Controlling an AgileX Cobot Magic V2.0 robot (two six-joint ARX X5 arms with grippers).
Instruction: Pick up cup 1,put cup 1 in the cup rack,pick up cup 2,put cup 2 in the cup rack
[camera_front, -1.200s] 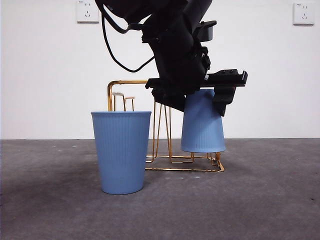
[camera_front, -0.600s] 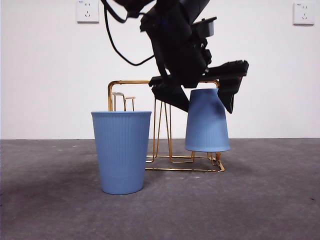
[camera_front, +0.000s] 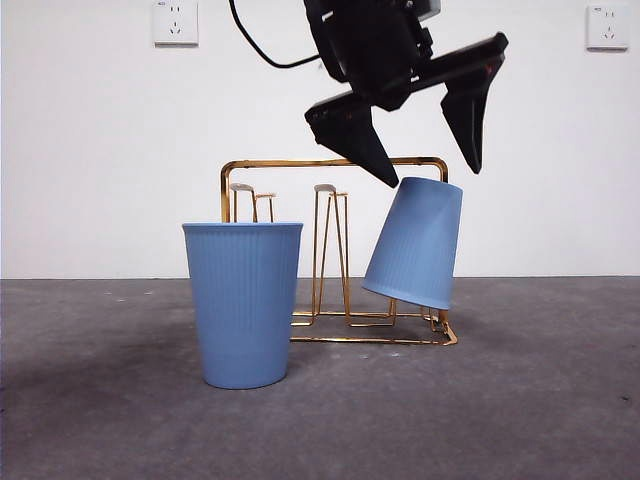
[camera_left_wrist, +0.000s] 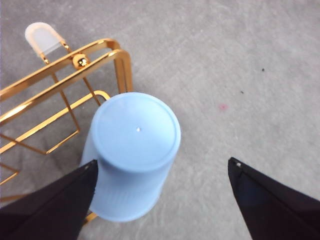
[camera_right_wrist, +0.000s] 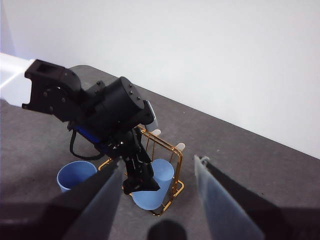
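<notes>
Cup 1 (camera_front: 415, 245), a blue ribbed cup, hangs upside down and tilted on a peg at the right end of the gold wire cup rack (camera_front: 300, 163). My left gripper (camera_front: 435, 172) hovers just above its base, open, touching nothing. From the left wrist, the cup's round base (camera_left_wrist: 135, 135) shows between the spread jaws of the left gripper (camera_left_wrist: 162, 162), beside the cup rack (camera_left_wrist: 65, 60). Cup 2 (camera_front: 243, 300), also blue, stands upright in front of the rack's left end. My right gripper (camera_right_wrist: 159, 164) is open, high above the scene.
In the right wrist view the left arm (camera_right_wrist: 100, 110) reaches over the rack (camera_right_wrist: 172, 150), with cup 2 (camera_right_wrist: 75, 175) to its side. Two wall sockets (camera_front: 175, 22) are on the white wall. Grey table surface (camera_front: 520, 400) surrounds the rack.
The left gripper has let go of cup 1 and risen clear of it. The cup now leans tilted on the rack peg.
</notes>
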